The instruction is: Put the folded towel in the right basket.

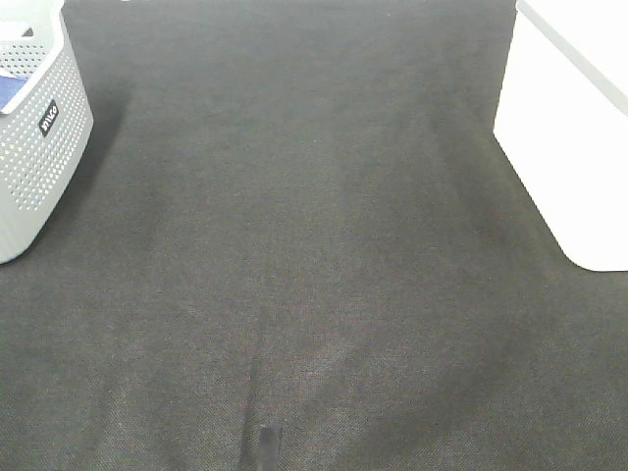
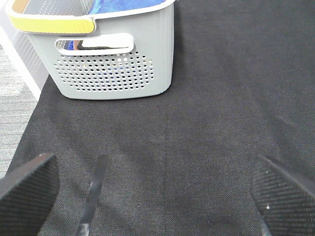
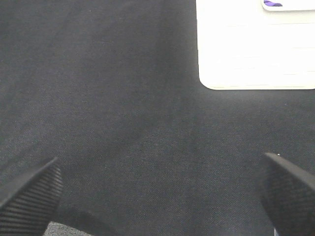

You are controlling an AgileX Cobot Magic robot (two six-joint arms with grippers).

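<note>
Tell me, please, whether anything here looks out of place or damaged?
Nothing stands out. The grey basket stands upright with blue cloth inside, the white basket is upright too, and the dark mat lies flat.

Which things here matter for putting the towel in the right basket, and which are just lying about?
For the job:
white basket on the right
blue cloth, possibly the towel, inside the grey basket
both open grippers

Just there:
grey perforated plastic basket
dark fabric-covered table
</note>
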